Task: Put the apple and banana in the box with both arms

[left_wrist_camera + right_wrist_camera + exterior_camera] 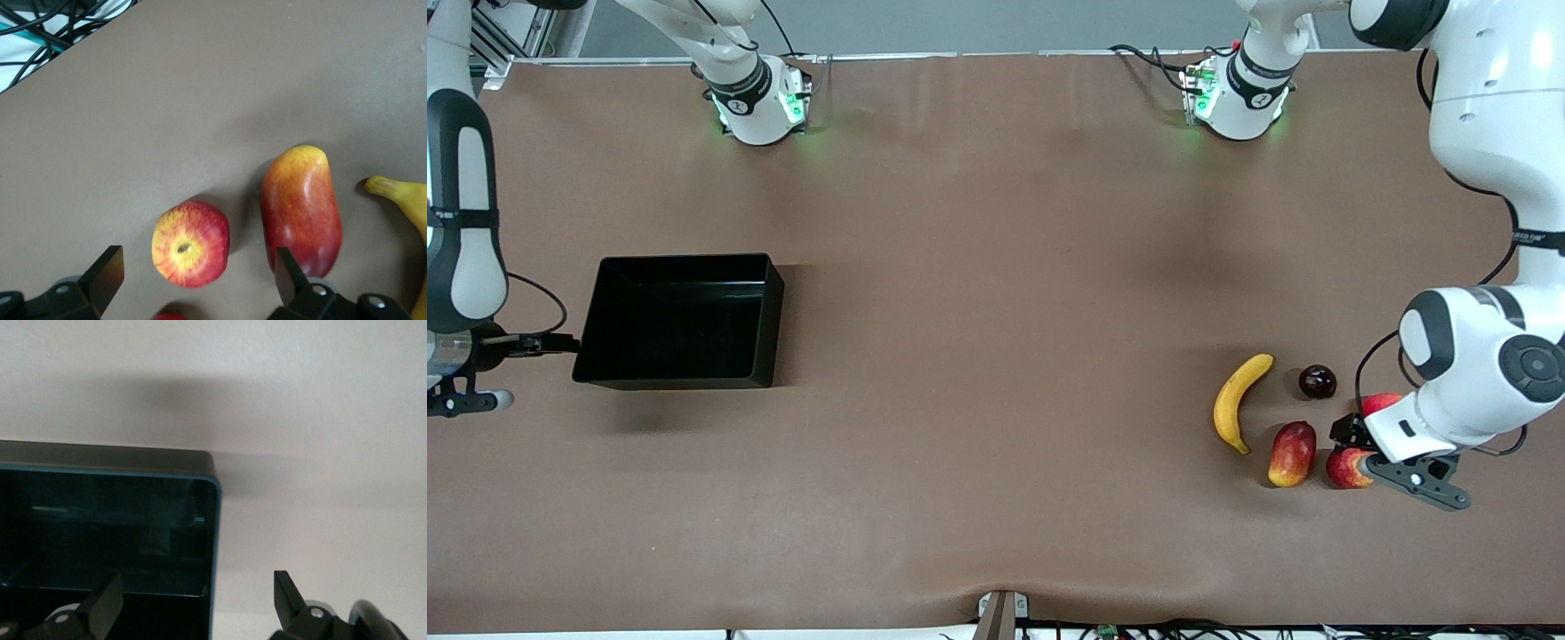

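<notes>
The apple (1341, 471), red with yellow streaks, lies on the table at the left arm's end. My left gripper (1356, 452) hangs low over it. In the left wrist view the gripper (198, 277) is open, and the apple (191, 243) lies between the fingers, untouched. The banana (1240, 400) lies a little toward the box from the other fruits, and its tip shows in the left wrist view (407, 200). The black box (685, 260) stands empty at the right arm's end. My right gripper (551, 342) is open at the box's end wall. In the right wrist view it (197, 600) straddles the box's rim (217, 520).
A red-yellow mango (1292, 453) lies between banana and apple, close to one left finger (290, 273). A dark round fruit (1317, 381) and a plain red fruit (1380, 403), partly hidden by the left hand, lie farther from the camera. Cables run along the table's near edge.
</notes>
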{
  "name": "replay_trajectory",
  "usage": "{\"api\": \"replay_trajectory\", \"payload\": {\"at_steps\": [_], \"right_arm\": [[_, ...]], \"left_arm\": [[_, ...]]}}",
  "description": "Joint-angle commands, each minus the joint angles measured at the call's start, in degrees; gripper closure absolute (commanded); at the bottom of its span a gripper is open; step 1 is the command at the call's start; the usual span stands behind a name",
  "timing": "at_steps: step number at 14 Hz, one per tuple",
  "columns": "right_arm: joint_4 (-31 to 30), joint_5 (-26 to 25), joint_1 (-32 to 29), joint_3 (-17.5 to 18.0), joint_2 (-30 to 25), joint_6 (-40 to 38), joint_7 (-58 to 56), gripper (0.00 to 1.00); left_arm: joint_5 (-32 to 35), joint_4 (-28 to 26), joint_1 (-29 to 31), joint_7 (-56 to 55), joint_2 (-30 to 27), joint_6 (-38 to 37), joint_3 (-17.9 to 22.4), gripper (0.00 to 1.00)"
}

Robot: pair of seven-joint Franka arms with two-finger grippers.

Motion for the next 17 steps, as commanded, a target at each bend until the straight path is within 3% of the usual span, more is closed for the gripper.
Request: {"api": "replay_trajectory", "payload": {"at_steps": [1,4,6,8,9,12,14,15,16,17], "right_arm": [[-4.76,-1.09,-1.02,0.95,-0.28,3.68,-1.25,0.00],[-8.99,-1.09,-2.07,0.95,-0.28,7.91,-2.57,0.00],[-10.23,-1.09,-1.98,0.95,-0.11,7.57,-2.48,0.39],[-10.23,-1.09,-2.07,0.86,0.33,7.04,-2.57,0.60],[-10.23,-1.09,-2.33,0.86,0.42,6.87,-2.57,0.80],[-10.23,-1.09,-2.69,0.95,1.30,6.86,-3.88,1.00],[-10.14,-1.09,-2.69,0.95,1.30,5.82,-3.98,1.00],[-9.88,-1.09,-2.60,0.95,1.21,5.81,-3.89,1.00],[-9.44,-1.00,-2.60,0.95,1.12,5.72,-3.80,1.00],[-9.00,-0.91,-2.25,1.04,0.78,5.63,-3.72,1.00]], "left_arm": [[0.50,2.13,0.15,1.50,2.59,2.26,-0.12,0.00],[0.15,2.13,1.29,0.80,4.87,5.86,-0.12,0.00],[-0.20,2.22,1.73,-0.60,6.19,7.19,-0.12,0.00],[-1.08,2.13,1.73,-3.41,6.81,7.19,-0.12,0.00],[-1.08,2.04,1.73,-3.77,7.34,7.19,-0.12,0.00],[-0.91,2.13,2.08,-3.60,8.13,7.28,-0.03,0.00],[-0.64,2.13,2.08,-3.34,8.13,7.20,-0.03,0.25],[-0.30,2.13,2.08,-2.90,8.13,7.28,0.06,0.41],[-0.29,2.04,2.08,-2.29,8.13,7.20,0.06,0.63],[-0.29,2.13,2.08,-1.85,8.13,7.19,0.06,0.77]]}}
